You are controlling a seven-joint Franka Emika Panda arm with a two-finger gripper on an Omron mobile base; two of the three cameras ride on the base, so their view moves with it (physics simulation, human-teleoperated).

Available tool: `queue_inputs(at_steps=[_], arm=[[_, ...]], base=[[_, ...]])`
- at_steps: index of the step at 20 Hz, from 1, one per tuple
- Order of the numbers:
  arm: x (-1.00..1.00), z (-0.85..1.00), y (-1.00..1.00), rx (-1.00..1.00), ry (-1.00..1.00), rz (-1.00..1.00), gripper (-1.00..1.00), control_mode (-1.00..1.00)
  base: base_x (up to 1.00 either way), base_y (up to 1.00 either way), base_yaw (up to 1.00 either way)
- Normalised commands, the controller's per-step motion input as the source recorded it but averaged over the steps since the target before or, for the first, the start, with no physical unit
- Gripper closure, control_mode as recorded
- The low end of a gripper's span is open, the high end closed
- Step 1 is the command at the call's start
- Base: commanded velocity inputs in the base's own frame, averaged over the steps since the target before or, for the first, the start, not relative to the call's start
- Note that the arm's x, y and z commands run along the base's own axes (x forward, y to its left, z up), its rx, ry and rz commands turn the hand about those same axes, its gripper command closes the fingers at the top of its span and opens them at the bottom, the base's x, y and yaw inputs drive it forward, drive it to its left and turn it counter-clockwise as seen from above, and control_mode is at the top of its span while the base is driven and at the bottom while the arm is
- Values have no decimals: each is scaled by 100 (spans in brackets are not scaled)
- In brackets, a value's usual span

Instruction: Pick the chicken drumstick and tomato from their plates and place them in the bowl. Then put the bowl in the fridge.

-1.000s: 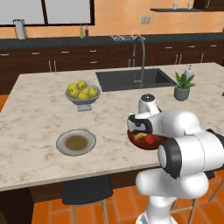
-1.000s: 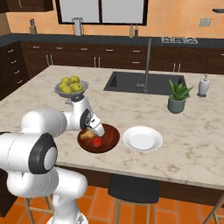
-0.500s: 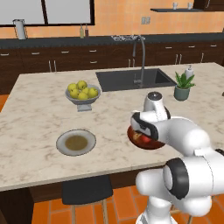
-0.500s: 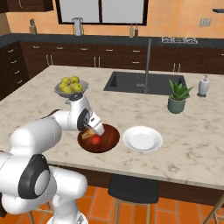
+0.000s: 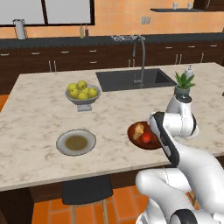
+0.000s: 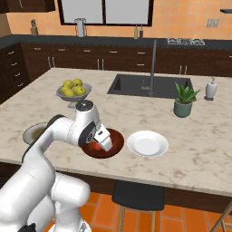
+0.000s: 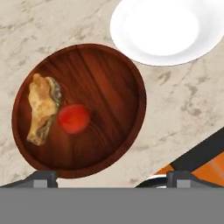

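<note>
The dark wooden bowl (image 7: 105, 96) sits near the counter's front edge. Inside it the golden chicken drumstick (image 7: 41, 109) lies beside the red tomato (image 7: 73, 119), the two touching or nearly so. My gripper (image 7: 113, 178) hangs just above the bowl's near rim, jaws open wide and holding nothing. The white plate (image 7: 164, 28) lies bare right beside the bowl. From the left base view, the bowl (image 5: 133, 139) holds the drumstick (image 5: 138, 130) and tomato (image 5: 146, 138), and the grey plate (image 5: 76, 142) lies to its left. The fridge is out of view.
A grey footed bowl of apples (image 5: 82, 92) stands mid-counter, behind the grey plate. Further back are the sink (image 5: 131, 78) and its tall faucet (image 5: 142, 57). A potted plant (image 6: 183, 102) and a soap dispenser (image 6: 210, 88) stand at the right. A dark stool (image 6: 138, 197) is tucked under the counter's edge.
The jaws have spread from partly open to wide open. The hand has lifted a little off the bowl, and the tomato stays lying in it.
</note>
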Motion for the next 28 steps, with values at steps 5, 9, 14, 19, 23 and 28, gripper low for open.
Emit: queue_inputs(at_steps=[5, 9, 14, 19, 23, 28], arm=[[-14, -15, -36, 6, 8, 0, -100, -100], [50, -14, -12, 4, 23, 0, -100, -100], [46, -18, -20, 6, 16, 0, -100, -100], [47, -23, -24, 3, 9, 0, -100, -100], [31, -41, -2, 0, 3, 0, -100, -100], [3, -37, 0, 0, 0, 0, -100, -100]], base=[[0, 0, 0], [0, 0, 0], [0, 0, 0], [0, 0, 0], [0, 0, 0], [0, 0, 0]])
